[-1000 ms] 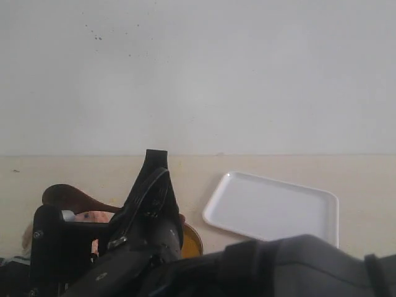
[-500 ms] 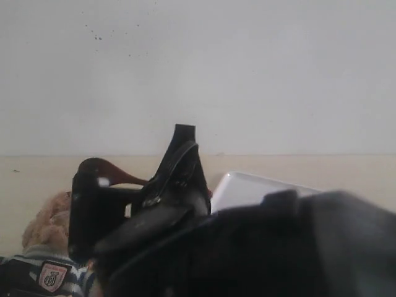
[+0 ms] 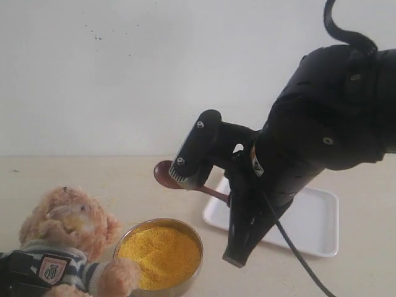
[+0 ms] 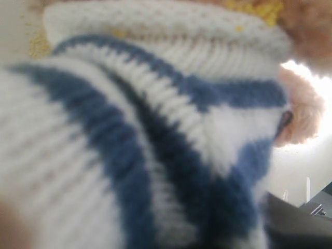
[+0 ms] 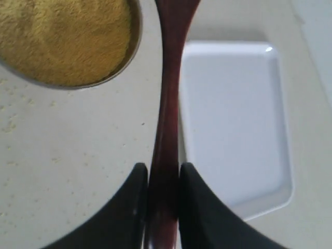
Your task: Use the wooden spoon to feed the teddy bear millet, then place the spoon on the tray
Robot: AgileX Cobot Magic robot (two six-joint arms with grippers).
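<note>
Holding small dark reddish-brown wooden spoon [image 5: 167,104] by its thin handle, my right end effector [image 5: 163,168] clamped: light, stiff, may swivel.

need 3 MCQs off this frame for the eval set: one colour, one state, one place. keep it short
1. The tray is:
A) white
B) blue
C) black

2. The bowl is:
A) empty
B) filled with millet
C) overturned

3. The wooden spoon is:
A) lying on the tray
B) resting in the bowl
C) held by its handle in the right gripper

Answers:
1 A: it shows plain white in both the exterior and right wrist views.
2 B: it stands upright with yellow grain up near its rim.
3 C: the right wrist view shows the jaws pinching the handle, and the exterior view shows the spoon raised off the table.
</note>
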